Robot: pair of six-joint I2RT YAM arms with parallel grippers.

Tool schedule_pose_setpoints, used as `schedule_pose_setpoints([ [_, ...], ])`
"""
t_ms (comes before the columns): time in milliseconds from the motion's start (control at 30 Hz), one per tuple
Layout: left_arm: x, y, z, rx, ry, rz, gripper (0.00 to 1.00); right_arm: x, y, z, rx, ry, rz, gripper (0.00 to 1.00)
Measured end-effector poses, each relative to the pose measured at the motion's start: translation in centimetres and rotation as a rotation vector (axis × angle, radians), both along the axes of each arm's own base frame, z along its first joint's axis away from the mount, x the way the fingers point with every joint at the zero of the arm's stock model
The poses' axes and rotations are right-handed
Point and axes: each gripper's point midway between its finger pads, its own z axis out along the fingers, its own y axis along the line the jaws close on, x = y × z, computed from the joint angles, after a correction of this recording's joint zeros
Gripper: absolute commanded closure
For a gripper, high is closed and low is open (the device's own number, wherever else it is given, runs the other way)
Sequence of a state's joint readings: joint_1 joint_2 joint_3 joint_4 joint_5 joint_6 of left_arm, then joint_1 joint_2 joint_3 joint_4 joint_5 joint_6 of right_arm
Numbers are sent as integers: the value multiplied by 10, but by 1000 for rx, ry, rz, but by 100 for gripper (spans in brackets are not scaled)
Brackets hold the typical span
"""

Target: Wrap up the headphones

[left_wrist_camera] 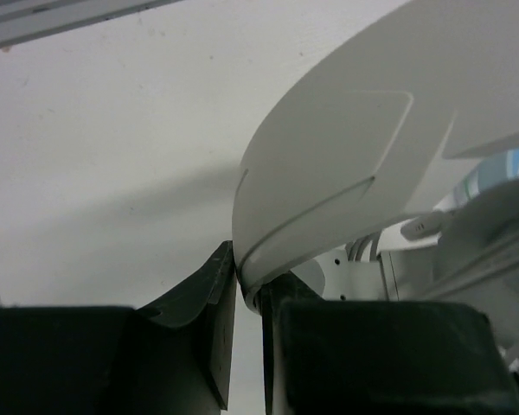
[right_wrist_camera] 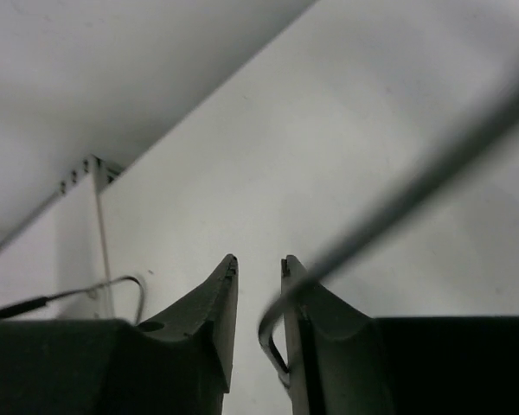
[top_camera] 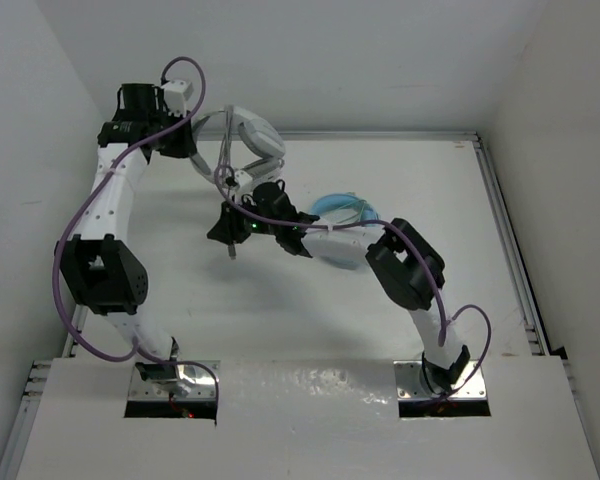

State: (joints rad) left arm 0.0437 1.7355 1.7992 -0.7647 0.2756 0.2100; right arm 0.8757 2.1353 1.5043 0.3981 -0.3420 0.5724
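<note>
The left gripper (left_wrist_camera: 247,281) is clamped on the headphones (left_wrist_camera: 346,156), while their cable (right_wrist_camera: 398,203) slants toward 2 o'clock from inside the right gripper (right_wrist_camera: 258,261), whose jaws stand slightly apart.

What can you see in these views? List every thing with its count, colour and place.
headphones: one, white and light grey, held above the table's far left.
cable: one, thin grey, hanging from the headphones through the right tool.
light blue bowl: one, on the table beside the right arm.
table: one, white, under everything.
left arm, right arm: two, white and black, bases at near edge.
left tool: one, black, shut on the headband.
right tool: one, black, cable between its fingers.
</note>
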Motion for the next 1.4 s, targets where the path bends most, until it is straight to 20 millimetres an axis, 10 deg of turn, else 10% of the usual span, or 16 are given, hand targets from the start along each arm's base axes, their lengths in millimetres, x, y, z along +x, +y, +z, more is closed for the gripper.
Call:
schedule_pose_setpoints([
  [167,-8,1,0,-47,17,-26,100,4,-21,-34,-11,-20,-35,65],
  [433,-25,-1,-6,-83,39,-33,100,24,-39,-33,51,-65,-82,46],
  [667,-31,-5,-4,-105,45,-60,100,23,-52,-38,67,-110,-61,1],
  [1067,-46,6,-19,-145,124,-86,100,-19,-113,-17,-34,-227,24,2],
  [1233,-51,6,-24,-131,141,-118,100,-39,-131,-5,-140,-270,105,63],
  [1400,-50,14,-33,-84,160,-113,100,-47,-144,17,-220,-260,123,16],
])
